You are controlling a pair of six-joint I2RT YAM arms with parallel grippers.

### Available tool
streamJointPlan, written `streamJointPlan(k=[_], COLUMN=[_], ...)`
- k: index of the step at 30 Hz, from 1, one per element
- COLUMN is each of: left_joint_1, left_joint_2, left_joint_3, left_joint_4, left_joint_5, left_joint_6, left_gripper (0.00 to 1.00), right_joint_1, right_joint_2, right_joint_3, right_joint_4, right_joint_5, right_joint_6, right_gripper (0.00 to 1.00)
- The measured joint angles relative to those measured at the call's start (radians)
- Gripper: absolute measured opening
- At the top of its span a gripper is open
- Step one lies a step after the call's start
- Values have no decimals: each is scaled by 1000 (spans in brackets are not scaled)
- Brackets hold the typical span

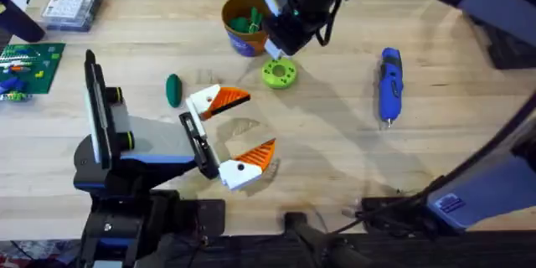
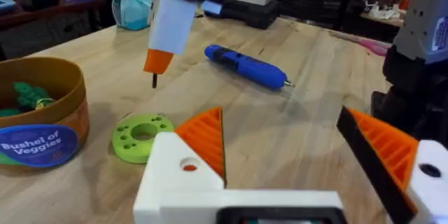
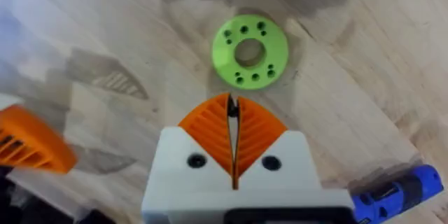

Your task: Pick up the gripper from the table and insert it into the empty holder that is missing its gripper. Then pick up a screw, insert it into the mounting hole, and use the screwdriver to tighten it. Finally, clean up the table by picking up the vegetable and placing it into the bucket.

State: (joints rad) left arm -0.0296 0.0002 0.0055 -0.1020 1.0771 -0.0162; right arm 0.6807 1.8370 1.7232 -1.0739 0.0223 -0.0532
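Right gripper [image 3: 232,112] hangs closed over the green ring (beside the bucket [image 1: 244,23]); left gripper [image 1: 239,130] gapes wide.

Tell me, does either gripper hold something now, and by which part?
A screw is held, by the right fingertips. The left gripper is open over bare table; the right gripper is shut on the screw, above the green ring.

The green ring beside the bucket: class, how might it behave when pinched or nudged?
The green ring lies flat on the table, so it probably slides rather than rolls. It looks like stiff, light plastic. Being so low, its edge may slip from closing fingers.
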Motion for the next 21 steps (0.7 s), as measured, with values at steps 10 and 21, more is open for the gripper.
streamJointPlan(k=[10, 21], left_joint_1=[0, 0], left_joint_2=[0, 0], left_joint_3=[0, 0], left_joint_4=[0, 0], left_joint_5=[0, 0], left_joint_6=[0, 0], left_gripper=[986, 986], right_joint_1=[128, 306], right_joint_2=[-15, -16], right_joint_3=[186, 296], right_joint_4=[-129, -182], right_joint_5=[15, 15], right_joint_6=[0, 1], right_gripper=[7, 7])
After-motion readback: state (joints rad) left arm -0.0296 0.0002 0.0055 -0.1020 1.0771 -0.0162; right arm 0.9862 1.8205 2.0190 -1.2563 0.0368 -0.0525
